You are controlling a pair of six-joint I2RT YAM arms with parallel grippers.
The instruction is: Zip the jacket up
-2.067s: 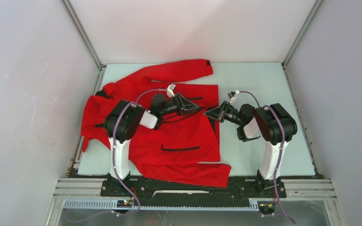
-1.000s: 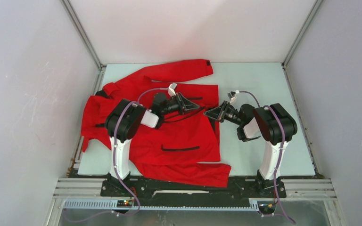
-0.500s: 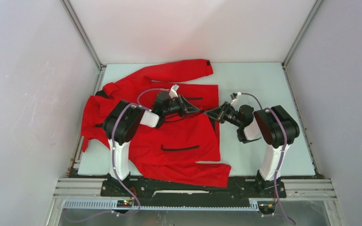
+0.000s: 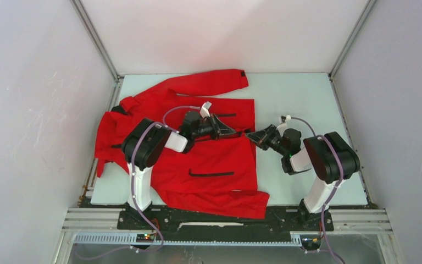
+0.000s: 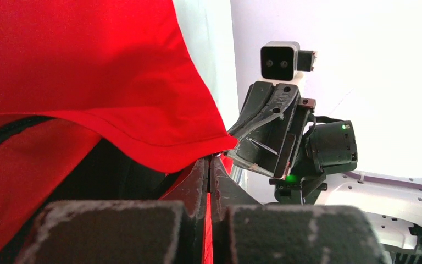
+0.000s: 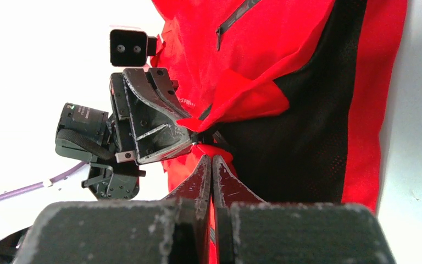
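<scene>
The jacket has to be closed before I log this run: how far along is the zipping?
Done: the left gripper and right gripper are each shut on the front edge of the jacket, tips nearly meeting. In hand: that edge is held raised, black lining showing beneath. Left: all the zipping; the front lies open.
</scene>
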